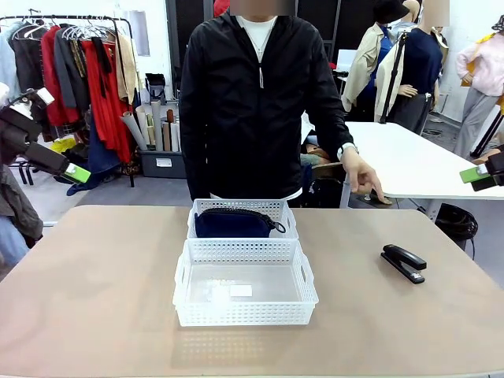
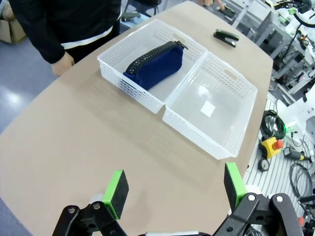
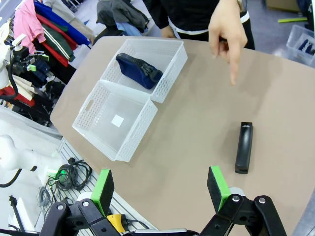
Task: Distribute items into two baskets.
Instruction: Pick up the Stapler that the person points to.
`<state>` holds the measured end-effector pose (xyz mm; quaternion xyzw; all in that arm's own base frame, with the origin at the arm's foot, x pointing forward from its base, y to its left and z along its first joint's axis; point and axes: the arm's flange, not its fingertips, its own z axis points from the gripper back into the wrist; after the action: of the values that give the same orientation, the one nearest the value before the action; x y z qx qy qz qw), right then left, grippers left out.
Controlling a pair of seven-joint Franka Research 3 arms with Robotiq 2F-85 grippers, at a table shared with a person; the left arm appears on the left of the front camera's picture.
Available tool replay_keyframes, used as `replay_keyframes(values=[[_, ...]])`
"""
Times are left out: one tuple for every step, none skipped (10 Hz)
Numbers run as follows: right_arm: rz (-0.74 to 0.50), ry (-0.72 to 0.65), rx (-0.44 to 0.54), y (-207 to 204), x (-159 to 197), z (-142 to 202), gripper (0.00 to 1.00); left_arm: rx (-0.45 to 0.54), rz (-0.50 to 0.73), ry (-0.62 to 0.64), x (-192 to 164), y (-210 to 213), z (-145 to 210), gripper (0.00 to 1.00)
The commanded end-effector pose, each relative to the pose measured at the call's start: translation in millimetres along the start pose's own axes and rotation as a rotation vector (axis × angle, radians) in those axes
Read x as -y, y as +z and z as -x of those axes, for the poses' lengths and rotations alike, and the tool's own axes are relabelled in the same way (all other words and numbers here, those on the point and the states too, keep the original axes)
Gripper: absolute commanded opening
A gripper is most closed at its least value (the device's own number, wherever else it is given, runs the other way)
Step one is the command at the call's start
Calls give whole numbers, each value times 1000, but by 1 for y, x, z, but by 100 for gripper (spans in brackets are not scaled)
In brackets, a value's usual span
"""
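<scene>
Found navy pouch [image 1: 234, 224] inside second basket [image 1: 288, 218], butted against far side of empty basket [image 1: 244, 251]. Spotted black stapler [image 1: 404, 263] on table [image 1: 94, 299], well right of empty basket. Noted left jaws and right jaws apart, gripping nothing.

clothes rack [image 1: 75, 71], white table [image 1: 413, 161]
</scene>
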<state>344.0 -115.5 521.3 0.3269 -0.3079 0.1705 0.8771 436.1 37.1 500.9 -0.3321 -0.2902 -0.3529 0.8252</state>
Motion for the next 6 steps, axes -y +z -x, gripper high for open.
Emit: replay_keyframes(values=[[-5,17,7,0,1,0,100,-13,-5,-5,2,1,2,100],[-5,17,7,0,1,0,100,-13,-5,-5,2,1,2,100],[-5,17,7,0,1,0,100,-13,-5,-5,2,1,2,100],[-5,17,7,0,1,0,100,-13,-5,-5,2,1,2,100],[-5,17,7,0,1,0,100,-13,-5,-5,2,1,2,100],[-5,17,7,0,1,0,100,-13,-5,-5,2,1,2,100]])
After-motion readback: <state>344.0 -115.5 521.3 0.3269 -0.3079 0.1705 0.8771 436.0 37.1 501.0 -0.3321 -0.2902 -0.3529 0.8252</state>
